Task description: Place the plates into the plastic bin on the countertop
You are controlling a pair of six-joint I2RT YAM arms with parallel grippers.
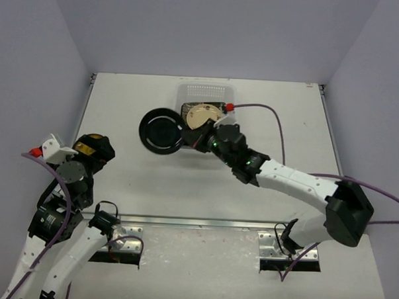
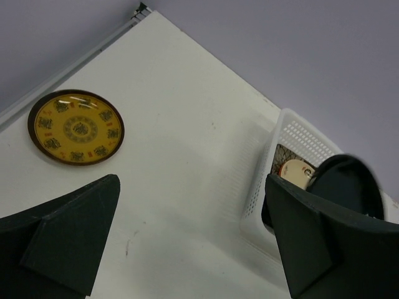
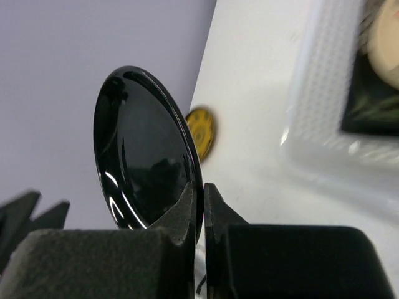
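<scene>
My right gripper (image 1: 189, 136) is shut on the rim of a round black plate (image 1: 160, 130) and holds it tilted, off the countertop (image 1: 151, 187), just left of the plastic bin (image 1: 205, 91). In the right wrist view the fingers (image 3: 187, 205) pinch the black plate (image 3: 146, 156). The bin (image 2: 293, 140) holds a black flowered square plate (image 3: 374, 109) with a beige round plate (image 1: 202, 115) on it. A patterned yellow plate (image 2: 76, 127) lies flat at the far left, partly under my open, empty left gripper (image 1: 99, 150).
Grey walls close in the countertop on three sides. A purple cable (image 1: 270, 113) loops over the surface right of the bin. A metal rail (image 1: 203, 222) runs along the front edge.
</scene>
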